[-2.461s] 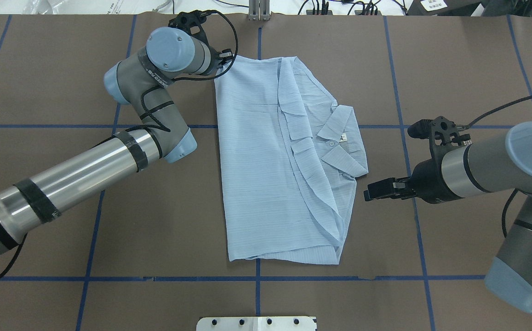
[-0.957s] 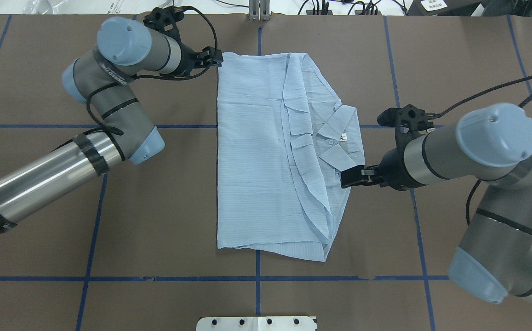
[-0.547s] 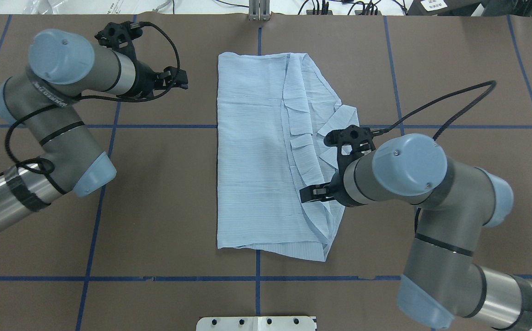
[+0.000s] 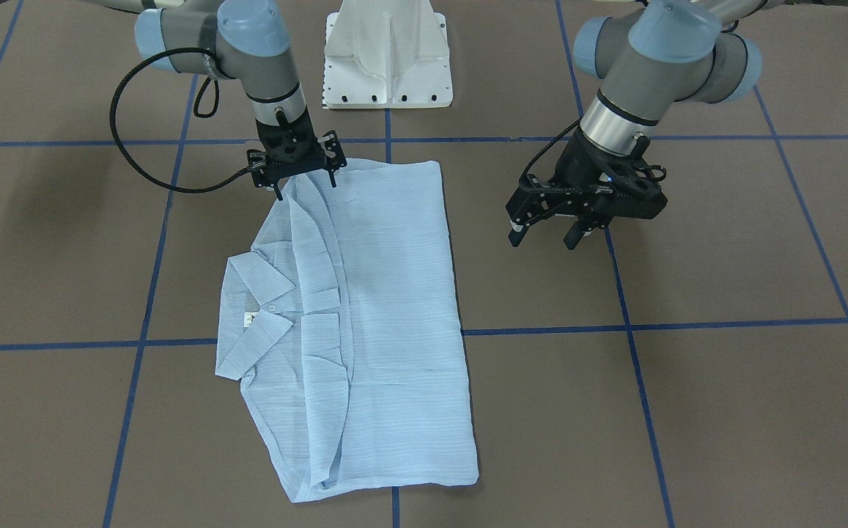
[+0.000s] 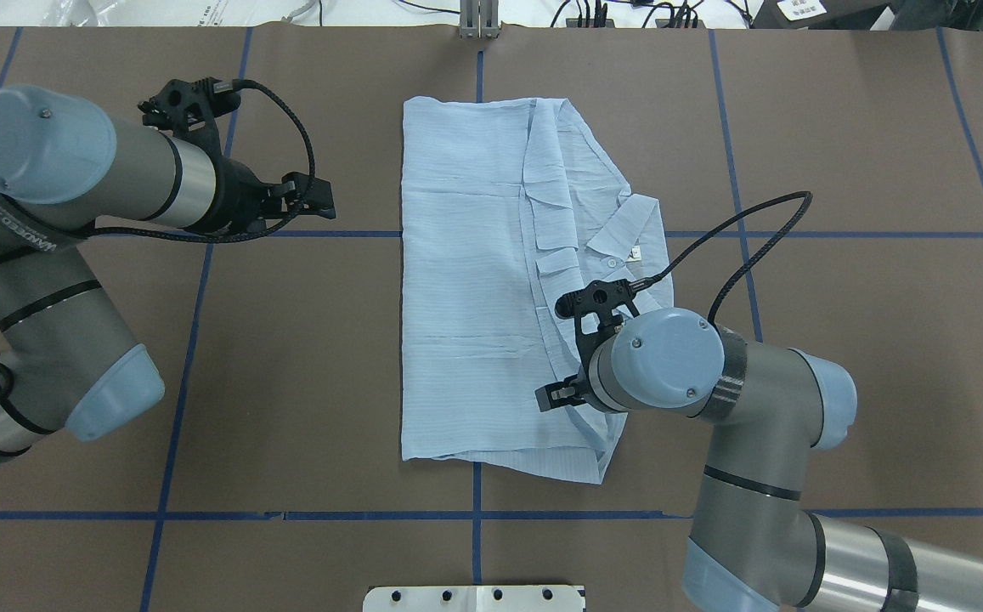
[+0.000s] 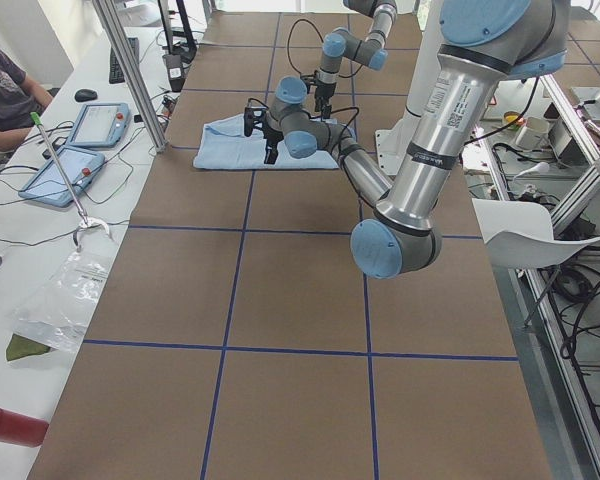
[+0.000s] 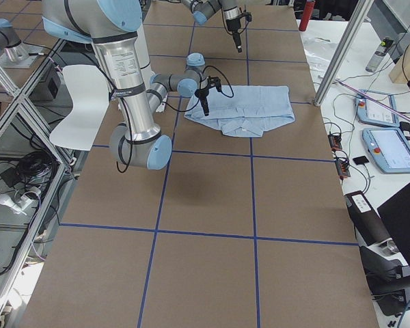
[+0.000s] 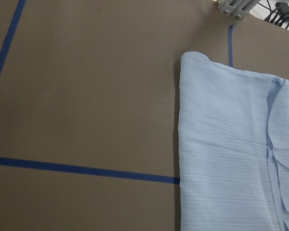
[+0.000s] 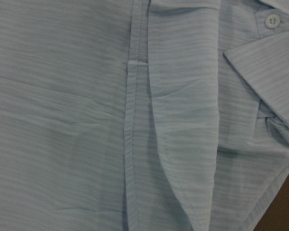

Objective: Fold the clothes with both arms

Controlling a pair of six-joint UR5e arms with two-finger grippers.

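Observation:
The pale-blue striped shirt (image 5: 474, 280) lies flat on the brown table, folded into a tall rectangle. Its collar (image 5: 631, 246) and white label are on the right side. It also shows in the front view (image 4: 387, 315), the left wrist view (image 8: 226, 154) and the right wrist view (image 9: 86, 120). My right gripper (image 5: 546, 398) points down over the shirt's folded front edge near the robot-side hem, also seen from the front (image 4: 306, 187). It looks open and holds nothing. My left gripper (image 5: 324, 197) is open and empty above bare table left of the shirt, also seen from the front (image 4: 544, 236).
The white pedestal base (image 4: 387, 51) stands at the robot's edge of the table. Blue tape lines (image 5: 202, 233) grid the brown surface. A side bench with tablets (image 6: 100, 122) and a seated person (image 6: 5, 90) lies beyond the far edge.
My left gripper has drawn away from the shirt's far-left corner, moving left and toward the robot. My right arm has swung in from the right over the shirt's folded side. The shirt lies still.

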